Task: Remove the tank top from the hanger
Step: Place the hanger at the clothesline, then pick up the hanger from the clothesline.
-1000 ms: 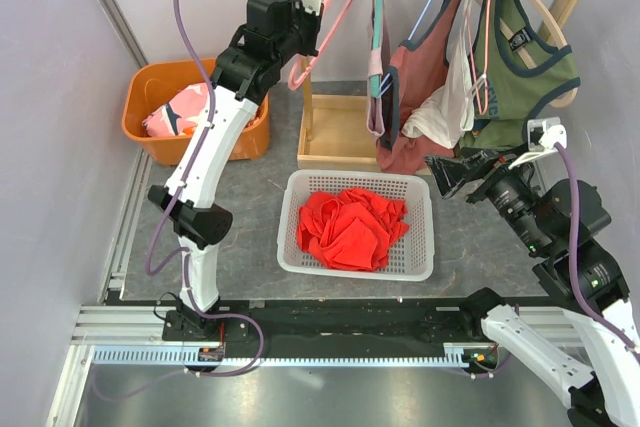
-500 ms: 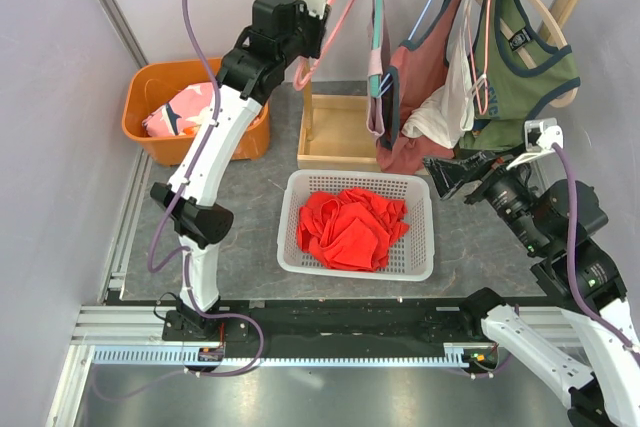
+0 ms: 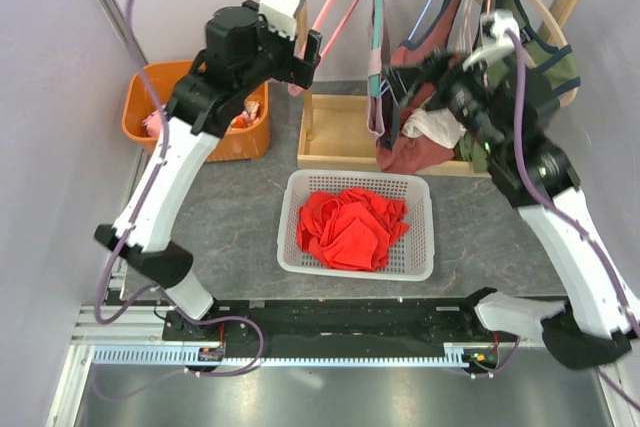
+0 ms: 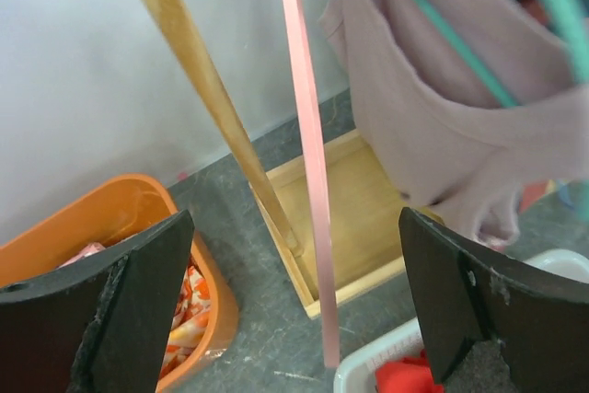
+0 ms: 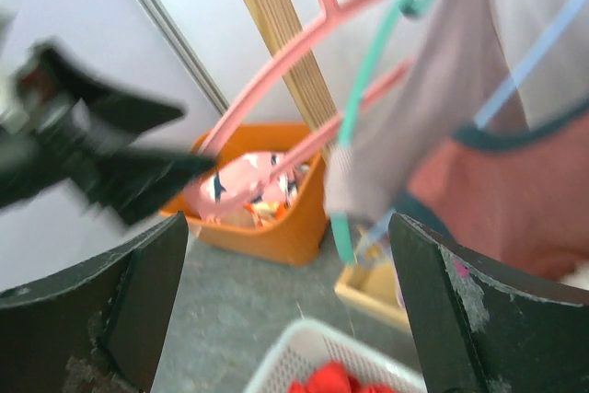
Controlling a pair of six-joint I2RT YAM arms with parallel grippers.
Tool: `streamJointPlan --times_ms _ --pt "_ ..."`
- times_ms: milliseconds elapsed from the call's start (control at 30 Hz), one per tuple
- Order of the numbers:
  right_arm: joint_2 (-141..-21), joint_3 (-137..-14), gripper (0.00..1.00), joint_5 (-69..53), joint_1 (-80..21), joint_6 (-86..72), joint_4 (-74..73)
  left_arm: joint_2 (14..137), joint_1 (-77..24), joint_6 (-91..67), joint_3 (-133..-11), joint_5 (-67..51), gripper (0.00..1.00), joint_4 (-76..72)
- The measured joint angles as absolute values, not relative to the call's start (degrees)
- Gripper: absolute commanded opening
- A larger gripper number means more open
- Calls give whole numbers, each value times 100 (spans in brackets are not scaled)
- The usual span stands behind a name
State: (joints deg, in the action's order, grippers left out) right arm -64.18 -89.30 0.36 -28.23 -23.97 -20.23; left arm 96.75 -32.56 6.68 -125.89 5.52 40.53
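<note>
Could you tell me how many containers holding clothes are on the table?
2: an orange bin at the far left with patterned fabric, and a white laundry basket in the middle holding red cloth. None appears hidden.

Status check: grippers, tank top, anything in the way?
Left gripper open, bare pink hanger just ahead. Right gripper open by the rack, holding nothing. Mauve tank top hangs on teal hanger. Reddish top crowds it.
</note>
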Motion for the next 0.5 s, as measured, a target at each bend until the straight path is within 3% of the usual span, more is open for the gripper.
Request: streamJointPlan --times_ms 200,500 --pt "-7907 -10551 98 115 -2823 -2318 -1935 8156 -3295 672 -11552 257 100 4021" --pt "-9124 -11255 98 1083 -3197 -2137 -2010 6919 -3293 790 -10632 113 99 4053"
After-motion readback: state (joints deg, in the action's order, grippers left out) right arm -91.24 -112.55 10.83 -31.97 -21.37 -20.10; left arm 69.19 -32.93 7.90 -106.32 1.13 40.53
